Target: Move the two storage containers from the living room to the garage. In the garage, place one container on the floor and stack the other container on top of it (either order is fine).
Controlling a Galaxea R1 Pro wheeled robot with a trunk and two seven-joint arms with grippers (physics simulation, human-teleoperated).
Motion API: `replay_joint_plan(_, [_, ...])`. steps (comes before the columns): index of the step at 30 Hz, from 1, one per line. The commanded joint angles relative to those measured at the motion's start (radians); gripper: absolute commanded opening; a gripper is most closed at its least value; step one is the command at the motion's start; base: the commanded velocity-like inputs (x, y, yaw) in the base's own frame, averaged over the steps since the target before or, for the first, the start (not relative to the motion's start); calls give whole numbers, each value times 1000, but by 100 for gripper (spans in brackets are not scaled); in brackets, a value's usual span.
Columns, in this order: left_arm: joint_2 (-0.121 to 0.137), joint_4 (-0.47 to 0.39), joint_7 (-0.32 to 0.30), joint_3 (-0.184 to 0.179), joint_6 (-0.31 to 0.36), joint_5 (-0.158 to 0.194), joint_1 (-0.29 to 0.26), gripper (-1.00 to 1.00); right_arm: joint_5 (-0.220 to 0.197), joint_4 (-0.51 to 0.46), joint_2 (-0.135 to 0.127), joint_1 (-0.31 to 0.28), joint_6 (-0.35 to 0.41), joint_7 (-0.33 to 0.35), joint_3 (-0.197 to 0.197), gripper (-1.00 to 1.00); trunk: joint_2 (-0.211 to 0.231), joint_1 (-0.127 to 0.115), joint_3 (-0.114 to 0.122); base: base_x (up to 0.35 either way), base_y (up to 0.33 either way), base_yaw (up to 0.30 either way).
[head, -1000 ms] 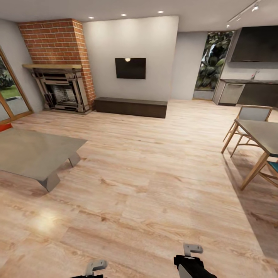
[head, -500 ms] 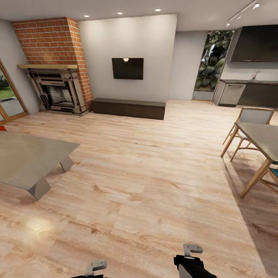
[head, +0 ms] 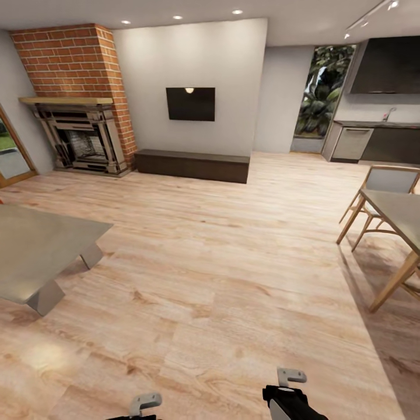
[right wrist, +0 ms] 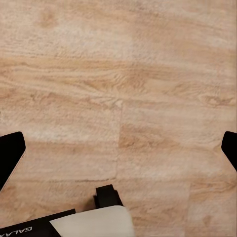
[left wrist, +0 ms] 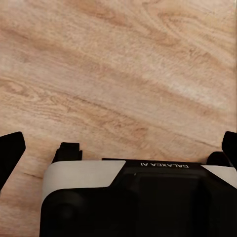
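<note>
Head view: the living room's plank floor [head: 221, 274] stretches ahead to a brick fireplace [head: 81, 122], a wall TV [head: 190, 104] and a low dark bench [head: 192, 164]. A grey coffee table [head: 35, 251] stands at left, a dining table [head: 399, 213] and chair [head: 385, 184] at right, kitchen cabinets [head: 379, 143] beyond. The way ahead lies bare. Both arms sit at the bottom edge. No bins can be seen here.

Left wrist view: the left gripper [left wrist: 118, 150] hangs over planks, fingers [left wrist: 10, 153] spread wide, holding nothing. Its body reads "GALAXEA AI", upside down.

Right wrist view: the right gripper [right wrist: 118, 150] is likewise spread, nothing between its fingers [right wrist: 10, 153]; "GALA" shows.
</note>
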Motion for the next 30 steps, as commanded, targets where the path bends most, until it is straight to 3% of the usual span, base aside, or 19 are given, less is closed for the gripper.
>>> replay_joint_plan(1, [-1,-2,-1,3,6,10,0,100,-5,-2,-1,-1,6,-8,9,100,-1,1,-1,324,-1,0])
replay_joint_plan(30, [-1,-2,-1,3,6,10,0,100,-5,-2,-1,-1,6,-8,9,100,-1,1,-1,324,0,0])
